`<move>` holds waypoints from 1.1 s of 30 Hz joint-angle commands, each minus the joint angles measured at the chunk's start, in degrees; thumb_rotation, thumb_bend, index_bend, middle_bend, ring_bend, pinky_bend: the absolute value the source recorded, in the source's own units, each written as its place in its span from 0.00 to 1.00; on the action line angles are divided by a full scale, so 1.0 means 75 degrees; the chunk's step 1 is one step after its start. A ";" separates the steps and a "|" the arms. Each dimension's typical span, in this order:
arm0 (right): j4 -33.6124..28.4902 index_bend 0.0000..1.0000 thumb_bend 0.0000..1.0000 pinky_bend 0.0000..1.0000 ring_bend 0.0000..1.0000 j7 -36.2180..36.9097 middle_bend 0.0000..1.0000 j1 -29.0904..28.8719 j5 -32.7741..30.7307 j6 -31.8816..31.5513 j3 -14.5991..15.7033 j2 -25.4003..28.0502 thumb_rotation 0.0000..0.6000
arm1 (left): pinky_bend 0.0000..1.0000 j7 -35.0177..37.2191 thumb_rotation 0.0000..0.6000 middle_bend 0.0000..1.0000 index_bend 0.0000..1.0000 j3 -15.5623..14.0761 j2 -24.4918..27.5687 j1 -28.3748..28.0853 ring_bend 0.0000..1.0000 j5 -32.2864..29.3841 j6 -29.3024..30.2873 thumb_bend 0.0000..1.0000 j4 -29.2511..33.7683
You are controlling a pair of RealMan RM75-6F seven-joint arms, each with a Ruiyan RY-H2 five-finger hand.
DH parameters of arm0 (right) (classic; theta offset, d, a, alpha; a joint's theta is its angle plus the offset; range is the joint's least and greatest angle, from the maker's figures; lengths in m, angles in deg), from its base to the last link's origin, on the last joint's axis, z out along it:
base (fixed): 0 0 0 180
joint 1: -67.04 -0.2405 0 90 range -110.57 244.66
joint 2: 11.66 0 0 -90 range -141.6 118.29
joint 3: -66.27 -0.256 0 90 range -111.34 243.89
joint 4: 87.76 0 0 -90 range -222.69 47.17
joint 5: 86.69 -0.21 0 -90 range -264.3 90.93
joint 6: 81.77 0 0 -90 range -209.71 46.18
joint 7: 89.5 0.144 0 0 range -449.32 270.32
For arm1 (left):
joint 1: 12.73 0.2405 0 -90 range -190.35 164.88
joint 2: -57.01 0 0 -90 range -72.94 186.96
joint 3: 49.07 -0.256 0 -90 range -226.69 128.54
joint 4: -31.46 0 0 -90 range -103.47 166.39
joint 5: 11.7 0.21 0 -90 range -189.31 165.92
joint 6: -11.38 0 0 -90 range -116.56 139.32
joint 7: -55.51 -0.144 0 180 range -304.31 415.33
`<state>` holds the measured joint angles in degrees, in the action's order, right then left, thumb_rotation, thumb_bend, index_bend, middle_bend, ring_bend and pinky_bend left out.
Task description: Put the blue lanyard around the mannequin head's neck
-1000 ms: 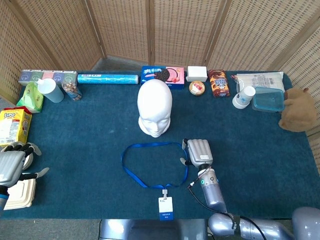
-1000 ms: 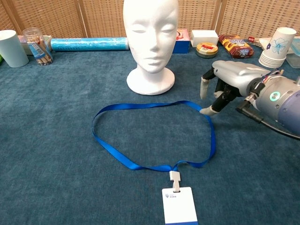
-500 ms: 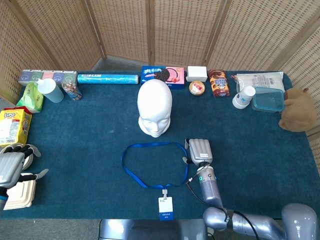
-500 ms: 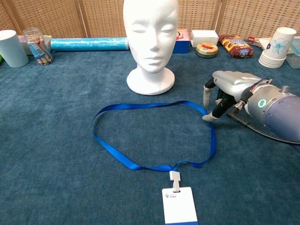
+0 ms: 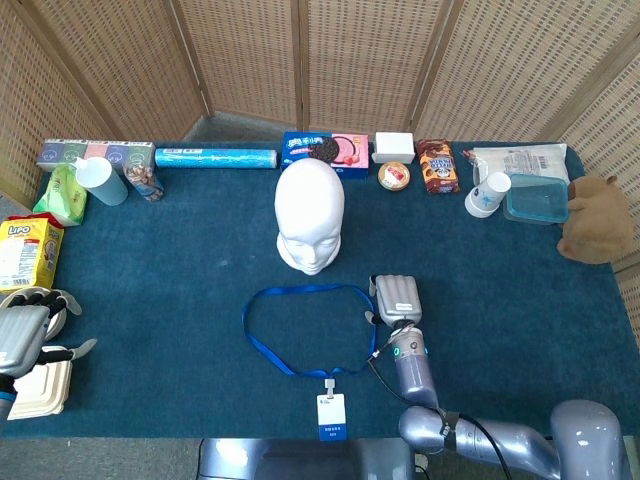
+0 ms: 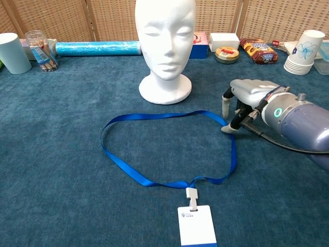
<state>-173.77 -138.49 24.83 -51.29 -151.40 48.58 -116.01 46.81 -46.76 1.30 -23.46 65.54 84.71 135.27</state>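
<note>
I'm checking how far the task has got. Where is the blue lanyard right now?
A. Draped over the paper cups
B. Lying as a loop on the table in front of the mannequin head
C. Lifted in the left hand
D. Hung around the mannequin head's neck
B: the blue lanyard lies flat as an open loop on the table, in front of the mannequin head, with the right hand at its right edge.

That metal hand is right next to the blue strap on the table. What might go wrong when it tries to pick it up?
The blue lanyard lies flat on the cloth, so the right hand, fingertips at its far-right bend, may slip off or only drag it. If lifted at one point, the loop could collapse and the badge swing. The mannequin head stands close by, and a bump might tip it.
</note>
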 commanded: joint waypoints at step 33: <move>0.0034 0.51 0.37 1.00 1.00 -0.0353 0.99 -0.0298 -0.0353 -0.0201 0.0148 -0.0042 0.91 | 0.19 0.0026 0.67 0.34 0.42 -0.0077 -0.0101 -0.0065 0.29 -0.0020 -0.0067 0.17 -0.0120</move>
<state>-173.50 -141.08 22.65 -53.89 -152.88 49.70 -116.28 47.00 -47.34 0.54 -23.96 65.40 84.21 134.36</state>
